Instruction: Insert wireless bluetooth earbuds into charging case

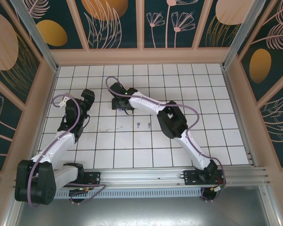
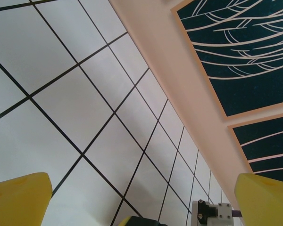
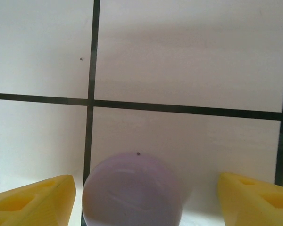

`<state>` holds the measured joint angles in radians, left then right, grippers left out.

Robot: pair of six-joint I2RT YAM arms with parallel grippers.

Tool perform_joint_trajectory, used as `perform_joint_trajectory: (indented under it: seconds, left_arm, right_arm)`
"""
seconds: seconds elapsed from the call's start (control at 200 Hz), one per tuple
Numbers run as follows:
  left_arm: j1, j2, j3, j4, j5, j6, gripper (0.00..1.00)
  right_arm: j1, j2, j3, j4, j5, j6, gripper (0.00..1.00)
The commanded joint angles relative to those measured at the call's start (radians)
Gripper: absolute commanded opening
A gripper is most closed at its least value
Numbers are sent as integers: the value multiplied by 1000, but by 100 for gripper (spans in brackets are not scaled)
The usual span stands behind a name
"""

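Note:
A round lilac charging case [image 3: 132, 190] lies lid shut on the white tiles between the yellow fingers of my right gripper [image 3: 146, 202]. It sits close to the left finger [image 3: 35, 200], with a clear gap to the right finger [image 3: 257, 197]; the jaws are open around it. From above, my right gripper [image 1: 120, 103] points down at the floor left of centre and covers the case. Two tiny lilac-blue earbuds [image 1: 138, 125] [image 1: 149, 124] lie apart on the tiles nearer the arms' bases. My left gripper [image 1: 87, 98] [image 2: 141, 197] is wide open over bare tiles with nothing between its fingers.
The floor is white tile with black lines [image 1: 193, 89], ringed by a pink wall [image 2: 179, 70] and dark leaf-patterned panels. A small white bracket with a black knob [image 2: 214, 213] shows low in the left wrist view. A metal rail [image 1: 146, 176] runs along the near edge.

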<state>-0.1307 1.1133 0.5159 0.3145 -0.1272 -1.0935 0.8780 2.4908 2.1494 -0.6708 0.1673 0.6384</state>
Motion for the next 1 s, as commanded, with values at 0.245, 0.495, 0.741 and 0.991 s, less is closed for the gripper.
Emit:
perform_joint_trajectory:
  seconds: [0.245, 0.495, 0.741, 0.991]
  left_arm:
    - [8, 1, -2, 43, 23, 4, 99]
    - [7, -3, -1, 33, 24, 4, 99]
    - [8, -17, 17, 9, 26, 30, 99]
    - [8, -3, 54, 32, 99, 82, 99]
  right_arm:
    - [29, 52, 53, -62, 24, -8, 68]
    - [40, 32, 46, -83, 57, -28, 55]
    - [39, -74, -48, -42, 70, -52, 44]
    - [37, -206, -180, 23, 75, -83, 44]
